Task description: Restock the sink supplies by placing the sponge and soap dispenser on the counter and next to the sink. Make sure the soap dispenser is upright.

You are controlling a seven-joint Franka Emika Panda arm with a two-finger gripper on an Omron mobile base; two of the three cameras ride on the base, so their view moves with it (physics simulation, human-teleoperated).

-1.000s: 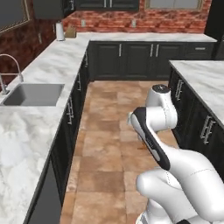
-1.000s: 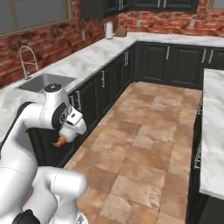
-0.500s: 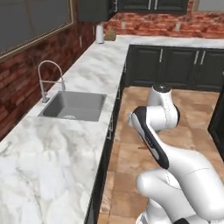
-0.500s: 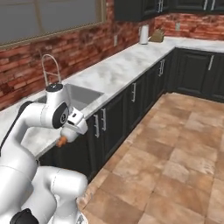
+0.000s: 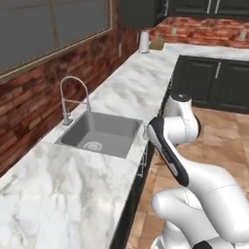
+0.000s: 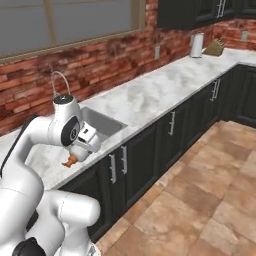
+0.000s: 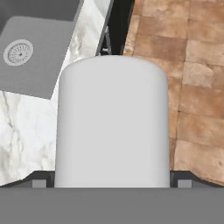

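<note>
Counter (image 5: 131,92): long white-grey veined marble run over dark cabinets, along the red brick wall under the window; it turns the corner at the far end.
Floor (image 6: 200,195): brown stone tiles, in front of the cabinets.
Arm: white, folded over the counter's front edge, beside the sink; the hand points down, seen in the right base view.
Sink (image 5: 99,133): rectangular steel basin set into the counter, round drain (image 7: 18,51) in its bottom; in the hand view the basin lies at upper left.
Faucet (image 5: 73,97): tall arched chrome, at the wall side of the basin.
Soap dispenser (image 7: 113,122): white cylinder held in the gripper (image 6: 75,155), its body running up between the fingers and hanging over the counter's front edge, with marble on one side and floor tiles on the other. In the right base view an orange nozzle pokes out below the hand, so the bottle is probably tilted or upside down; the view is too small to be sure.
Fingers: spread wide and clamped on the soap dispenser's sides; only their dark bases show at either side of the bottle.
Paper-towel roll (image 6: 197,45): white, upright, far down the counter near the corner.
Knife block (image 6: 216,47): brownish object just beside the roll; identity uncertain.
</note>
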